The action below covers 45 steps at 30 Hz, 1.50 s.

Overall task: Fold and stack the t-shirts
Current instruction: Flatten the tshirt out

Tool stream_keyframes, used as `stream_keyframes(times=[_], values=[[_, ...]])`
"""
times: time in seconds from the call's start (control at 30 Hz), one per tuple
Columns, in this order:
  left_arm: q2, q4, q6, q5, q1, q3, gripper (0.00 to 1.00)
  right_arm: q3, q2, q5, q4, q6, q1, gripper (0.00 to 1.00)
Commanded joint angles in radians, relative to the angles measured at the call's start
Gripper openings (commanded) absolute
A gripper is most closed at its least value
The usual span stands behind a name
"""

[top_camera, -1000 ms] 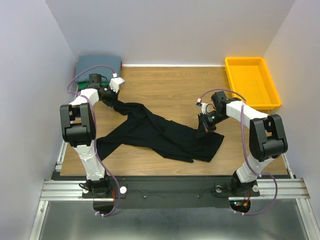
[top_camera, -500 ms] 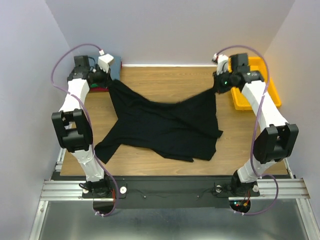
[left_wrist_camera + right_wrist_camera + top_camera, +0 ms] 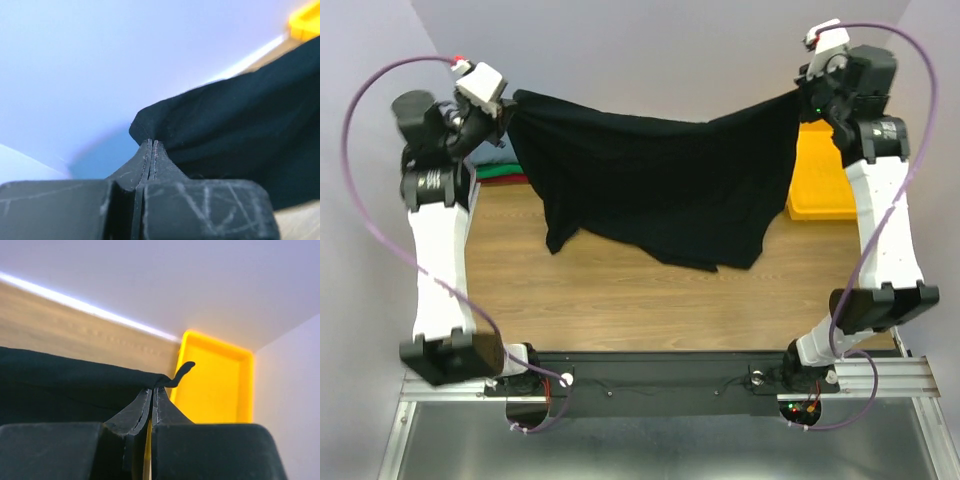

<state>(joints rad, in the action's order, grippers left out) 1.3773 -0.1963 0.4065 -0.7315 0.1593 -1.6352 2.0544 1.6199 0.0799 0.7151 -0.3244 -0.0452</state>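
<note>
The black t-shirt (image 3: 660, 190) is soft, light cloth that sags and bunches, so grip it at opposite edge corners. The left gripper (image 3: 508, 108) and right gripper (image 3: 798, 100) are each clamped on one such corner. It hangs stretched between them above the far part of the table (image 3: 650, 300), whereas half a second earlier its lower part lay on the table.

White-and-black arms (image 3: 438, 250), looping purple cables (image 3: 936, 100), scratched matte-black jaws
</note>
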Motion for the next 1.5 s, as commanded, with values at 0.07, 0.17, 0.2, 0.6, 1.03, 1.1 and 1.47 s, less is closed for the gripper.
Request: stream_keyframes(times=[0.07,0.17,0.2,0.6,1.03,1.1,1.47], values=[[-0.315,0.261,-0.113,0.021,0.005,0.103,0.00,0.119,-0.218,-0.074,-0.129,-0.016,0.004,0.01],[-0.443,0.320,-0.147,0.053,0.006,0.136,0.00,0.148,-0.310,-0.107,-0.135,-0.019,0.004,0.00],[-0.496,0.331,-0.164,0.061,0.006,0.141,0.00,0.159,-0.352,-0.111,-0.137,-0.022,0.004,0.01],[-0.682,0.336,-0.229,0.211,0.006,0.103,0.00,0.322,-0.443,-0.141,-0.204,-0.120,0.004,0.00],[-0.528,0.374,-0.195,0.104,0.006,0.458,0.00,-0.184,-0.250,0.081,-0.402,-0.105,0.002,0.01],[-0.474,0.417,-0.186,0.095,0.005,0.563,0.00,-0.285,-0.213,0.122,-0.431,-0.097,-0.001,0.01],[0.072,0.663,-0.055,0.069,-0.038,0.637,0.00,-0.384,0.188,0.117,-0.629,-0.133,-0.042,0.01]])
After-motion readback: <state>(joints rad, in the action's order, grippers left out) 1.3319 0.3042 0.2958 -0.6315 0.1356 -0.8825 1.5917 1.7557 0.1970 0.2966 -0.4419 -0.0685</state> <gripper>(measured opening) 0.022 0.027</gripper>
